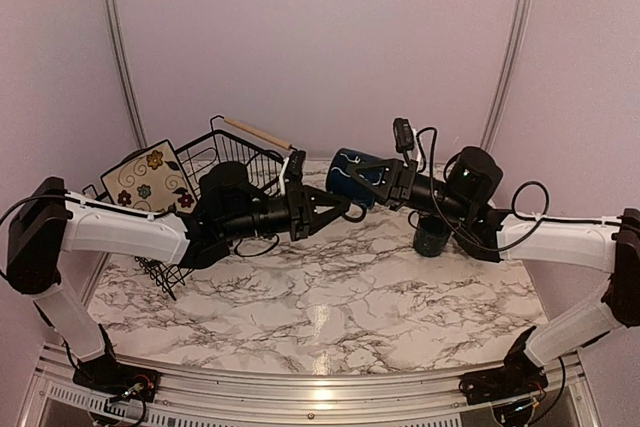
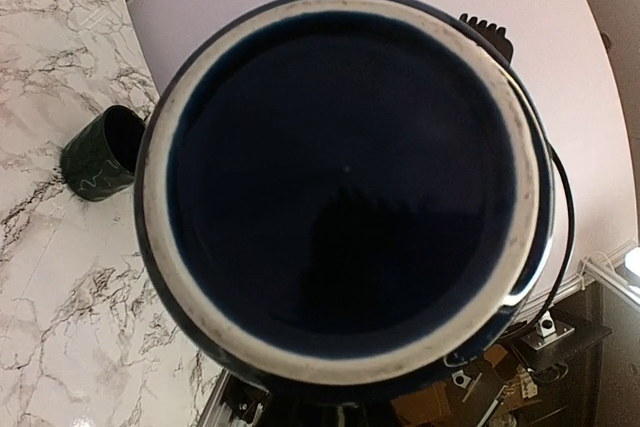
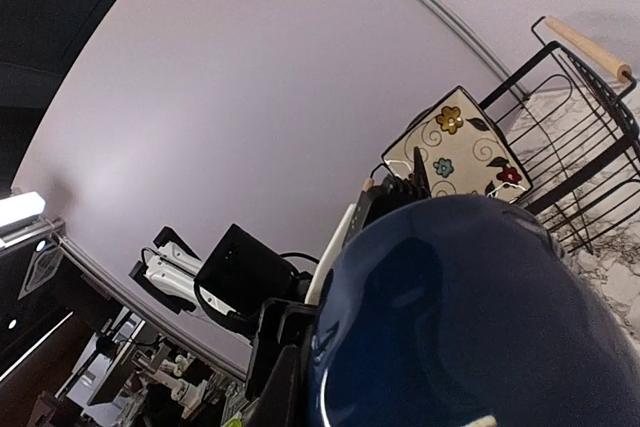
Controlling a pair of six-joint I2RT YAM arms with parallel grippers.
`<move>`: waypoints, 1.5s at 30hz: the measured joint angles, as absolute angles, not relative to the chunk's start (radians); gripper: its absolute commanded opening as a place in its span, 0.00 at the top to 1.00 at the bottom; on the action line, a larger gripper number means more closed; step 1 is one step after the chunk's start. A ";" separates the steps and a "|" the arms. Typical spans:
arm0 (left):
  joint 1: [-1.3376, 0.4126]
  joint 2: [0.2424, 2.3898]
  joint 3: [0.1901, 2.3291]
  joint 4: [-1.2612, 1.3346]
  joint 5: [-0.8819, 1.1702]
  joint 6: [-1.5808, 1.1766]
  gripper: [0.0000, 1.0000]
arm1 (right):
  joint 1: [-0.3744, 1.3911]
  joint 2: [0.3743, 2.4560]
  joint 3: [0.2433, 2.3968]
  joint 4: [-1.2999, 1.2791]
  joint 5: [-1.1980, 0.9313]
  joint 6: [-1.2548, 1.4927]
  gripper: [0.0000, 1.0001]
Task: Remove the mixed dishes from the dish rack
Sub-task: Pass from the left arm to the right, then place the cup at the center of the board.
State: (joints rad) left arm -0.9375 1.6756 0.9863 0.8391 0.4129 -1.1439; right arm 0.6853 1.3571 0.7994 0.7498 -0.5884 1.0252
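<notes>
A dark blue mug (image 1: 347,173) hangs on its side above the table, between my two grippers. My left gripper (image 1: 335,209) reaches in from the left and is shut on it. In the left wrist view the mug's round pale-ringed end (image 2: 345,177) fills the frame and hides the fingers. My right gripper (image 1: 378,183) comes from the right and is closed on the mug's other end; one dark finger (image 3: 288,387) lies against the mug's blue wall (image 3: 470,317). The black wire dish rack (image 1: 243,150) stands at the back left. A square flowered plate (image 1: 150,183) leans in it.
A second dark green mug (image 1: 432,237) stands upright on the marble table under my right arm, also seen from the left wrist (image 2: 100,157). The rack's wooden handle (image 1: 258,133) sticks up near the back wall. My left arm lies across the rack's front.
</notes>
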 measured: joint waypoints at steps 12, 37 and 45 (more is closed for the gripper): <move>-0.934 1.505 1.015 0.535 0.264 -0.867 0.11 | 0.648 1.210 0.799 0.434 -0.514 0.876 1.00; -0.934 1.376 1.054 0.229 0.043 -0.589 0.10 | 0.560 1.283 0.936 -0.755 0.083 0.465 1.00; -0.934 1.357 1.051 0.197 0.024 -0.579 0.10 | 0.458 1.362 0.899 -0.725 0.085 0.443 1.00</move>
